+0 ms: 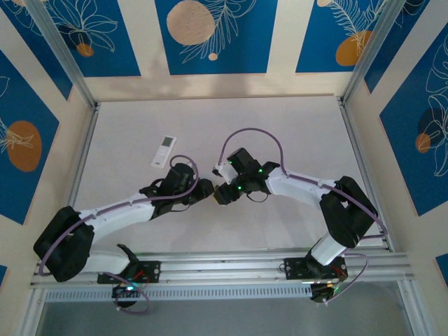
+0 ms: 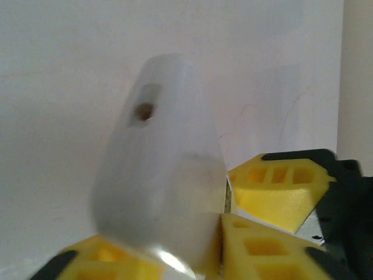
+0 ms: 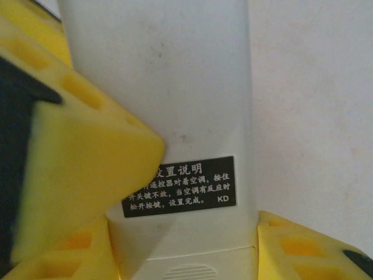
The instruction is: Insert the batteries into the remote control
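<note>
The left arm and the right arm both bend inward from their bases, elbows out and low. The left gripper and right gripper meet almost tip to tip midway between them. The left's yellow fingers clamp one end of the remote control, and the right's fingers press its two sides.
</note>
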